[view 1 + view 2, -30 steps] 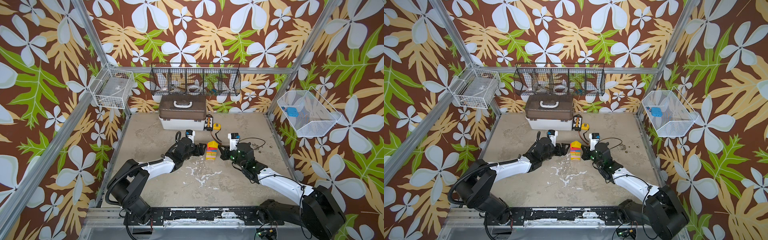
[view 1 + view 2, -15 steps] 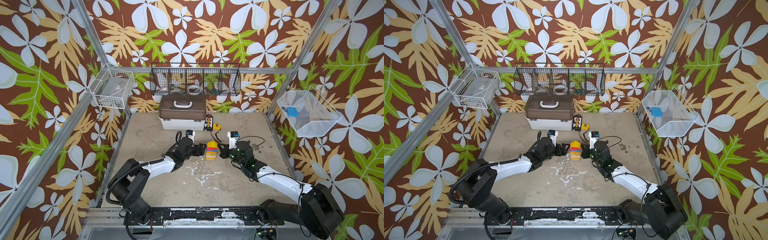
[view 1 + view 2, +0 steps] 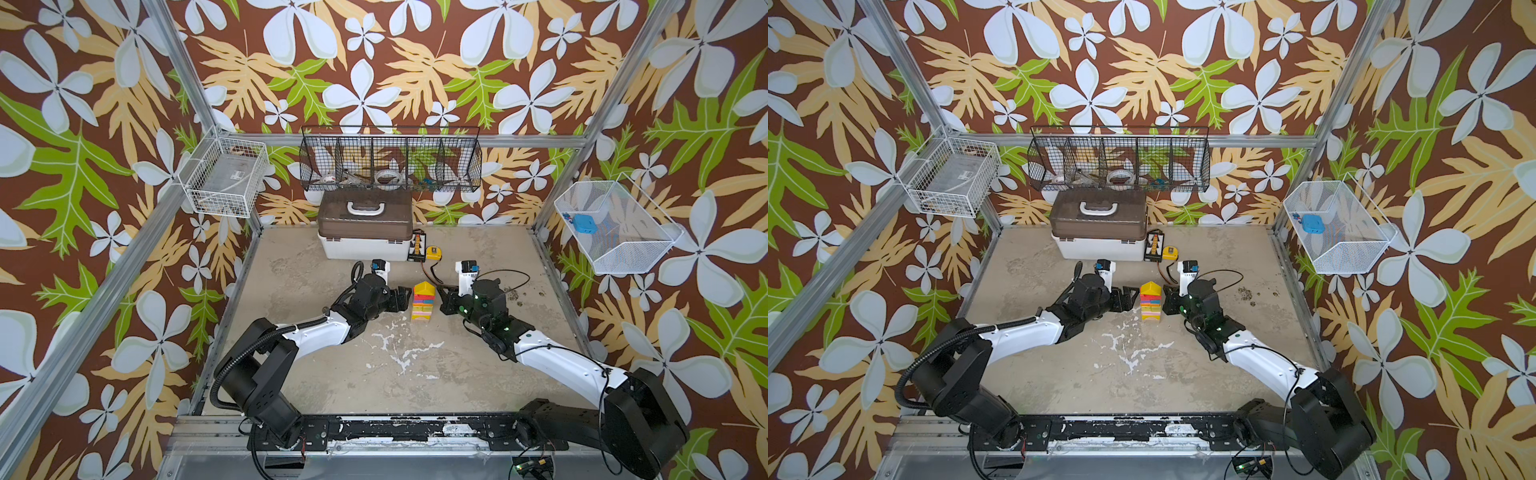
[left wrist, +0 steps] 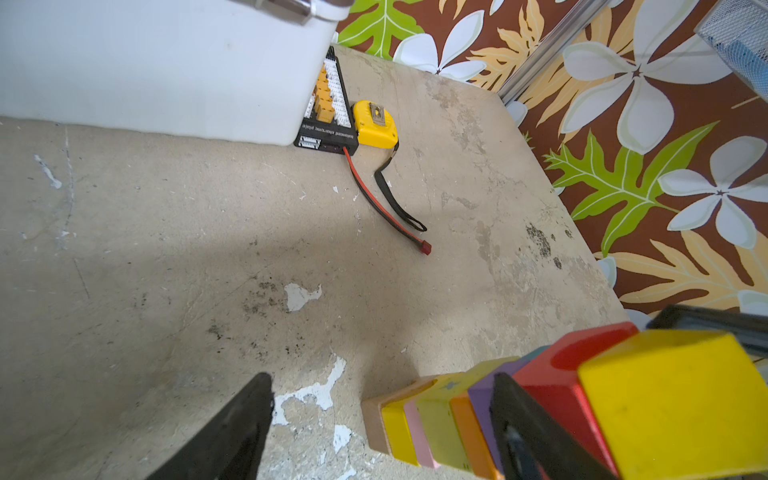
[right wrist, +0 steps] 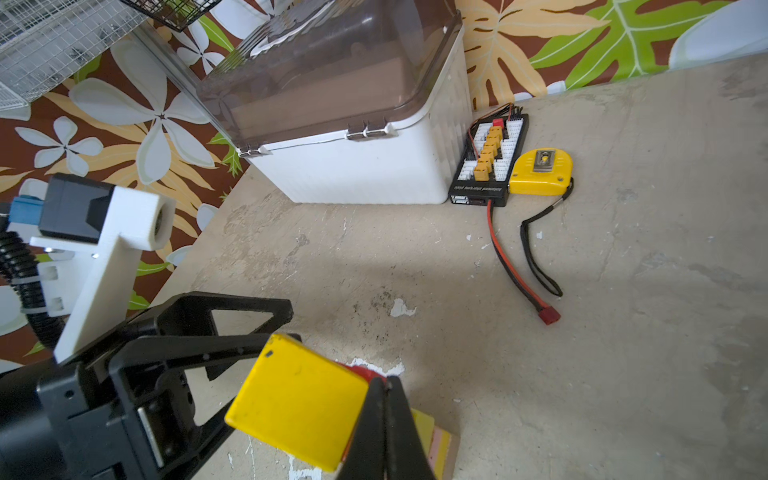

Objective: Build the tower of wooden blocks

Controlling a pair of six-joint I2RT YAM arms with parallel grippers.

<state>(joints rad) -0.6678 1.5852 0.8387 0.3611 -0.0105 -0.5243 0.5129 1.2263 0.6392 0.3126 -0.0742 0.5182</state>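
Note:
The tower [image 3: 423, 301] [image 3: 1151, 301] stands mid-table in both top views: stacked wood blocks, yellow at the base, a red arch [image 4: 557, 374] near the top and a yellow roof piece [image 5: 299, 399] above it. My left gripper [image 3: 401, 297] [image 4: 380, 380] is open just left of the tower and grips nothing. One of its fingers [image 4: 528, 432] crosses in front of the purple block. My right gripper [image 3: 444, 296] [image 5: 384, 380] is shut and empty, with its tips beside the roof piece on the tower's right. I cannot tell whether they touch it.
A white box with a brown lid [image 3: 365, 232] stands at the back. Beside it lie a black connector board [image 3: 417, 248] and a yellow tape measure [image 3: 433, 253], and a red-black cable [image 5: 511, 266] trails forward. Wire baskets [image 3: 390, 162] hang on the walls.
The right arm has shifted very slightly toward the back. The tower and the left arm have not moved.

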